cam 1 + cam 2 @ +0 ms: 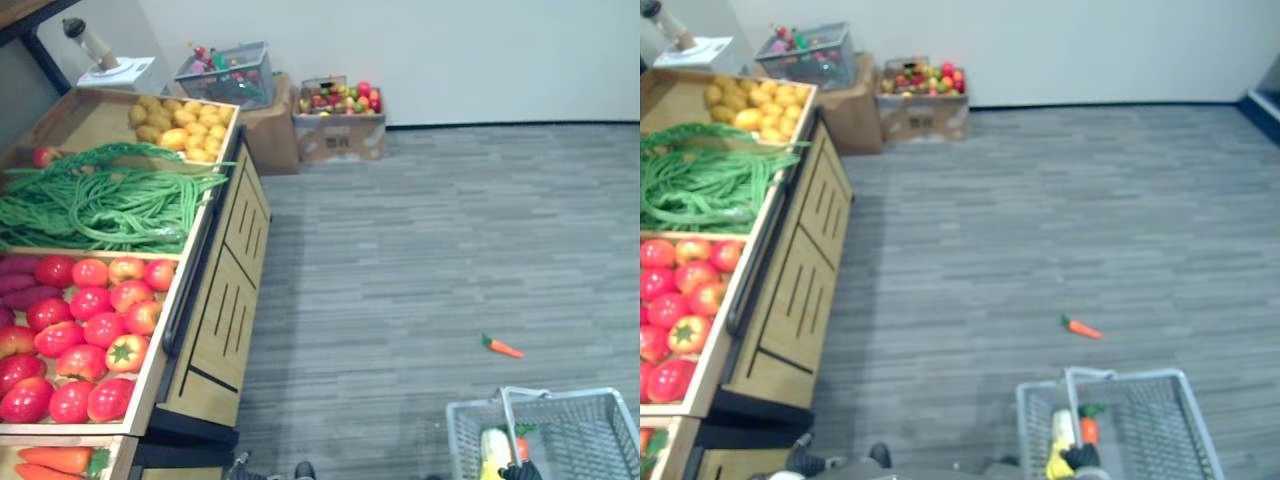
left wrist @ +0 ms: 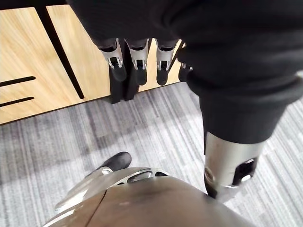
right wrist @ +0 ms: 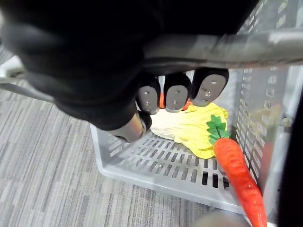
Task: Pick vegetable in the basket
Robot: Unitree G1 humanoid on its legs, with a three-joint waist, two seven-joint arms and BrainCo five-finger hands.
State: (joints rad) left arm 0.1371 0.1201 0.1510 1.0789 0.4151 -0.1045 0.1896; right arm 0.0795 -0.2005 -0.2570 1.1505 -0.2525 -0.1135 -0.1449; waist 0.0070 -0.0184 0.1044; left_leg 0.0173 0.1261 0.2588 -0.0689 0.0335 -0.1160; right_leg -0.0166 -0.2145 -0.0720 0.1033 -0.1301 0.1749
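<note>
My right hand is closed round the handle of the basket. The dark-tipped fingers curl under the smooth grey bar, so the basket hangs from my grip above the floor, which is grey carpet with a fine striped weave.

The basket is pale grey plastic, boxy, its walls and bottom cut into a lattice of narrow slots. Three vegetables lie on its bottom. One is a Chinese cabbage, a pale stem wrapped in crinkled yellow leaves. Another is a carrot – glossy orange, tapered, with a jagged green top – lying just beside the cabbage and against the wall; the third, also a carrot, is partly hidden behind my fingers. A stray carrot lies on the carpet, apart from the basket.

My left hand hangs empty, fingers straight and side by side, pointing at the stand – light wood panels with black slots and a dark rail along the edge.

The stand's trays hold:
- round, shiny red tomatoes
- a tangled heap of long, thin green beans
- lumpy yellow potatoes
- more carrots in the nearest corner
</note>
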